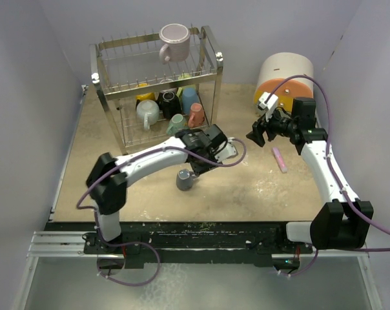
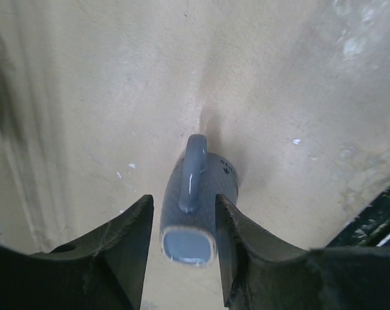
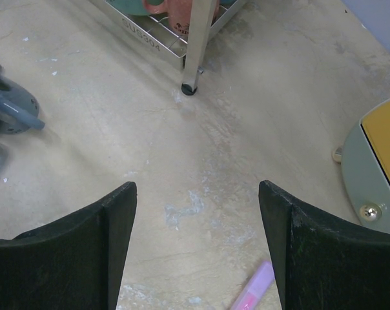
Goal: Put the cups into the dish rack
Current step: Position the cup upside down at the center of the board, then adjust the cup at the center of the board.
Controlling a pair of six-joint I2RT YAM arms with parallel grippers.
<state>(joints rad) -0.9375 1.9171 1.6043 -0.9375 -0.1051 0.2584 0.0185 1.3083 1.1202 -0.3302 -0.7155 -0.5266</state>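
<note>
A grey cup (image 1: 185, 181) stands on the table in front of the dish rack (image 1: 156, 84). My left gripper (image 1: 192, 172) is above its handle side, not yet around it. In the left wrist view the grey cup (image 2: 198, 194) sits beyond the fingers of the left gripper (image 2: 184, 200), handle up; the jaws are open, with a gap showing on the left side. A lilac cup (image 1: 174, 41) rests on the rack's top tier, and several more cups (image 1: 169, 103) fill the lower tier. My right gripper (image 1: 256, 134) hovers open to the right, and nothing lies between the fingers of the right gripper (image 3: 196, 187).
A round white-orange drawer unit (image 1: 285, 81) stands at the back right. A small pink bar (image 1: 279, 159) lies on the table under the right arm, and the pink bar (image 3: 253, 290) also shows beside the right fingers. The rack's leg (image 3: 194, 58) stands ahead of them.
</note>
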